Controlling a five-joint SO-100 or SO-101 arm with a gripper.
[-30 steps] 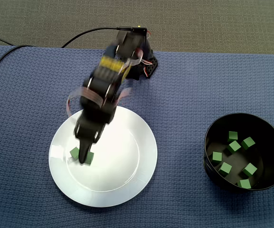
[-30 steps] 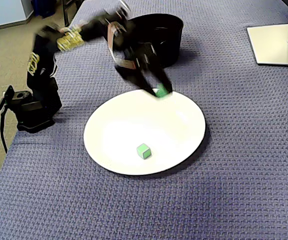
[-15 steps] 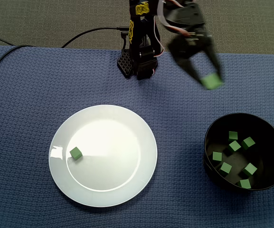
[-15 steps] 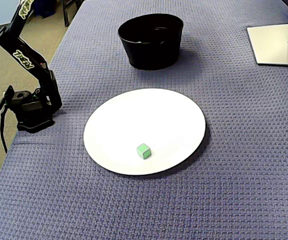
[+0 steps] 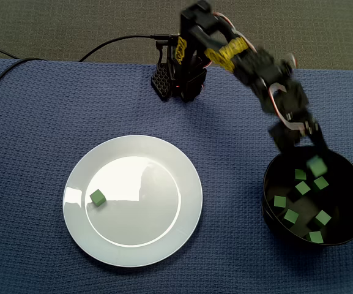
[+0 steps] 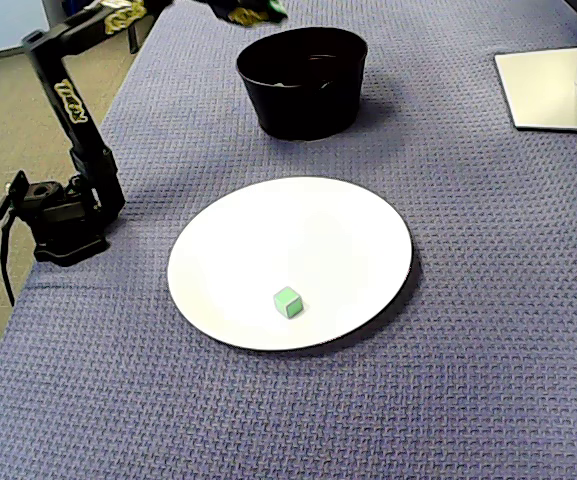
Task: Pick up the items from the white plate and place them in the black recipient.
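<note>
Above the bowl (image 5: 344, 190), just inside its far rim as the top-down fixed view shows it, the gripper (image 5: 314, 158) is hanging with its jaws narrowed on a green cube (image 5: 315, 165). The picture is smeared by motion, so that grip is a judgement from the cube sitting right at the fingertips. Several cubes (image 5: 290, 215) are already lying on the bowl's floor. One last cube (image 5: 97, 197) is waiting on the white plate (image 5: 164, 220), well to the left of the bowl. The step in hand looks like the release. It is going best if the arm is settling before the jaws are parting, since a cube let go mid-swing could be carrying sideways past the bowl's wall. Moving a little further toward the bowl's middle is giving more margin than dropping close to the rim. Coming lower toward the bowl's mouth is cutting the bounce, though the fingers should be staying clear of the rim itself. Opening only partway is enough for so small a piece. In the angled fixed view the gripper is sitting at the top edge beyond the bowl (image 6: 303, 100), too cropped to judge height.
</note>
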